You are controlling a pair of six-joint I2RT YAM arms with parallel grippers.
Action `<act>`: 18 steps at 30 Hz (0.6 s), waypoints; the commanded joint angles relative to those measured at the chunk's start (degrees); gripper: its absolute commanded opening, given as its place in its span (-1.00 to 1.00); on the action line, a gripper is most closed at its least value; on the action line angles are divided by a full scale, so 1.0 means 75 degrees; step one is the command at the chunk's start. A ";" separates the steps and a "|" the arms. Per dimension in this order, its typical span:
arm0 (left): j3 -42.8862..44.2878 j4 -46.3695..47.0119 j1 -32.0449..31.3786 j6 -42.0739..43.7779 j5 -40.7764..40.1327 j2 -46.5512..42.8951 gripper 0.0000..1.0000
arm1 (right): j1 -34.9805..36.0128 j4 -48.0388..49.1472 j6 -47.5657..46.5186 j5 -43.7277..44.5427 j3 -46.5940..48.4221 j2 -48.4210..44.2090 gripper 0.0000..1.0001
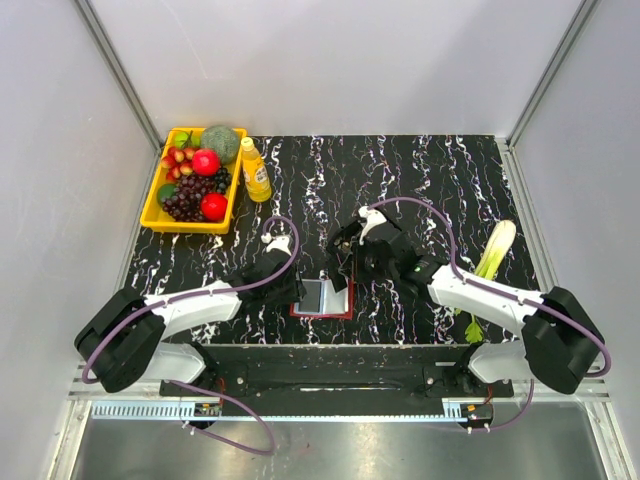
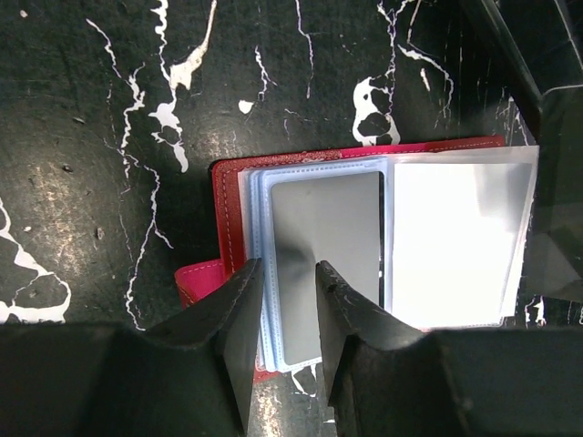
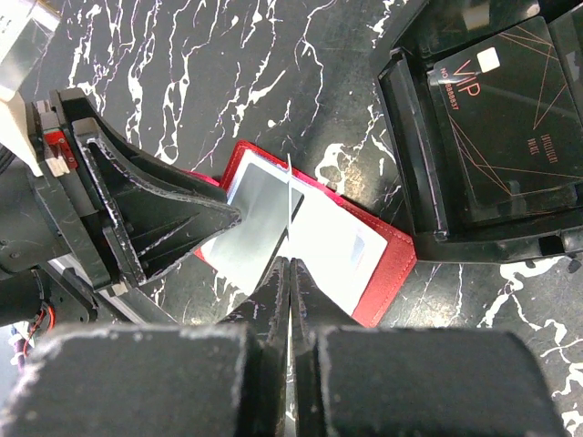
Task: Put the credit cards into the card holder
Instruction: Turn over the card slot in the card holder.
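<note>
Open red leather-look card holder [image 1: 322,314] lies at 6 o'clock on black marbled table [image 1: 420,180]; left gripper [image 2: 281,273] jaws apart, tips over grey card [image 2: 328,228] in its left sleeve; right gripper [image 3: 289,266] clamped on thin pale credit card [image 3: 288,205] held edge-on above holder; black plastic tray [image 3: 410,155] at holder's 2 o'clock

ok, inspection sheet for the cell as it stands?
Surface: table black, white-veined; no spills seen.
Job's things: card holder open flat; sleeved card in its left page; held card edge-on above it.
Clutter: black box with VIP card; fruit tray; bottle; leek.
Grippers: left gripper open over the holder; right gripper shut on the held card.
Cables: purple cables looped along both arms.
Surroundings: white walls; nothing else seen.
</note>
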 commanded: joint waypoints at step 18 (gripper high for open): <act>0.0154 0.0898 -0.0003 0.0048 0.0758 -0.0269 -0.56 | 0.0048 0.0243 0.0043 0.0143 -0.0108 0.0137 -1.00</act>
